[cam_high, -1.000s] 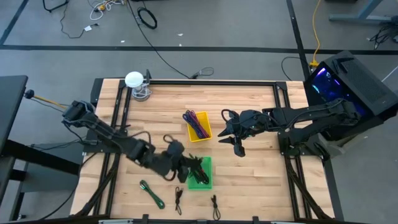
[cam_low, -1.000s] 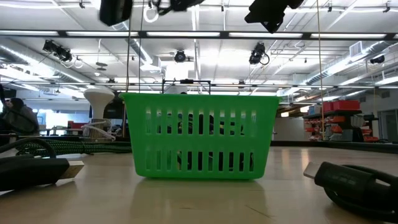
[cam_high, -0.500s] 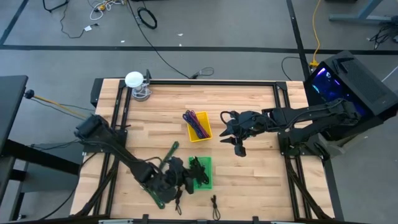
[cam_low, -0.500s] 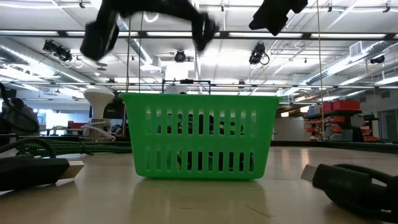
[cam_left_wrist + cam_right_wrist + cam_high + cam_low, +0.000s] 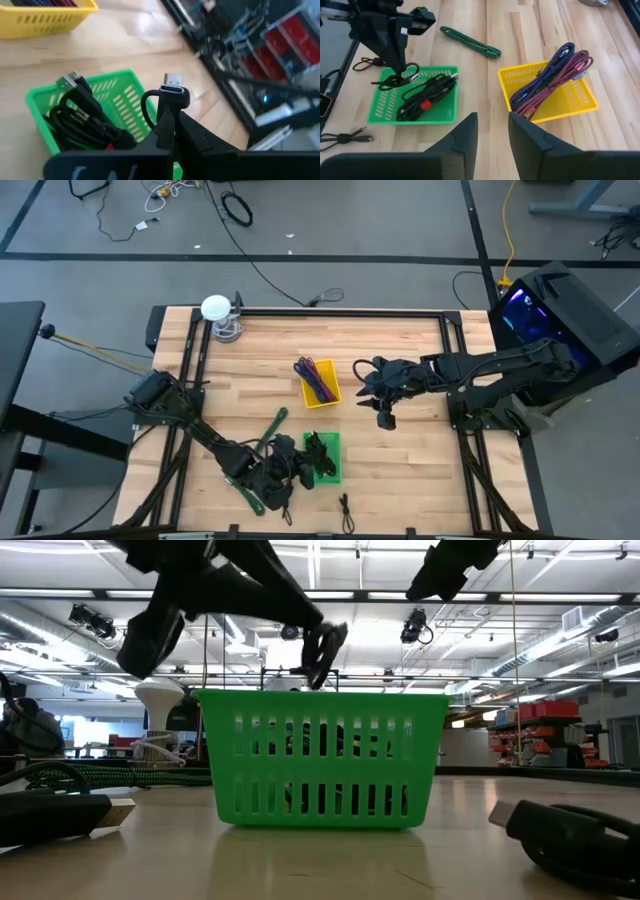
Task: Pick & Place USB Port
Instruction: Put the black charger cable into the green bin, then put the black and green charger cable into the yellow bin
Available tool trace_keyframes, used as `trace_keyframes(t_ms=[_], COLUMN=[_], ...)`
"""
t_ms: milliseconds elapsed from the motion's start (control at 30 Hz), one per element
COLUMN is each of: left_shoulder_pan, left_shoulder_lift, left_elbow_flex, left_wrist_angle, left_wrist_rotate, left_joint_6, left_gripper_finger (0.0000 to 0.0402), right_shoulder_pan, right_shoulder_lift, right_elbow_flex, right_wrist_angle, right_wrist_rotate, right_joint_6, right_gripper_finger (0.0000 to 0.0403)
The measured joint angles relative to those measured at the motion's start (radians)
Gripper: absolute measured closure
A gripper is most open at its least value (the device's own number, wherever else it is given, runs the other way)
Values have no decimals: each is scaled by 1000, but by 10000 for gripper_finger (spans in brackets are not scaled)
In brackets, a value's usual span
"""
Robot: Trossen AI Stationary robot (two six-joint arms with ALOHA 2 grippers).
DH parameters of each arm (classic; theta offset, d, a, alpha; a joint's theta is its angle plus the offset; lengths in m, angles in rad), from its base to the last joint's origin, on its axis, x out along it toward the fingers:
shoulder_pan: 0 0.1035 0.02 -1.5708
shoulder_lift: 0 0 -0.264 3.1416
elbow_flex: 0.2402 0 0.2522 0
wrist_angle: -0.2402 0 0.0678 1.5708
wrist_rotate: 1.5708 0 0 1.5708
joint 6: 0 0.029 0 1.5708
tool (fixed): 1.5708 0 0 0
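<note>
Black USB cable [image 5: 172,95] pinched in the left claw [image 5: 170,127], plug end up, metal connector bare above the fingers. A loop of its cord bows out to one side; the rest drops out of sight behind the claw. Claw closed tight on the cord just under the plug housing.

In the right wrist view the same claw [image 5: 400,75] hangs over the far edge of the green basket [image 5: 385,102], cable loop dangling at about rim height. Basket already holds a tangle of black cables [image 5: 422,95] with a red tie. High view puts the left claw [image 5: 283,480] at the basket's left edge, not clearly over its middle.

Risks, as I judge them:
- Release from here: the cable may drape across the rim or slide off onto the desk [image 5: 400,460], since the claw sits near the edge rather than centred.
- Hidden trailing cord: if it lies outside the basket, its weight could pull the plug out after release.
- Lowering further: the loop could snag the slotted wall or the tangle inside and shift the light basket.

Right claw [image 5: 492,131] hovers apart, fingers parted, holding nothing, near the yellow basket [image 5: 547,102] of purple cables. More cables lie loose on the desk: two green [image 5: 470,42], black ones [image 5: 345,510] by the front edge.
</note>
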Motion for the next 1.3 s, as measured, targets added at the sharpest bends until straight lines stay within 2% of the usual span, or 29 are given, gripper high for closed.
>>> trace_keyframes(t_ms=[100, 633, 900, 1067, 1300], left_shoulder_pan=[3, 30, 30, 31, 31], left_shoulder_lift=[0, 0, -43, -130, -196], left_elbow_flex=[0, 0, 0, -1, 0], left_wrist_angle=[-40, -146, -196, -396, -768], left_wrist_rotate=[41, 45, -19, 40, 251], left_joint_6=[40, 25, 206, 194, 26], left_gripper_finger=[378, 296, 291, 300, 319], right_shoulder_pan=[0, 0, 0, 0, 0], right_shoulder_lift=[0, 0, 0, 0, 0], right_elbow_flex=[0, 0, 0, 0, 0], right_wrist_angle=[0, 6, 7, 7, 8], right_wrist_rotate=[0, -3, -3, -3, -3], right_joint_6=[0, 6, 7, 10, 12], right_gripper_finger=[292, 292, 292, 292, 292])
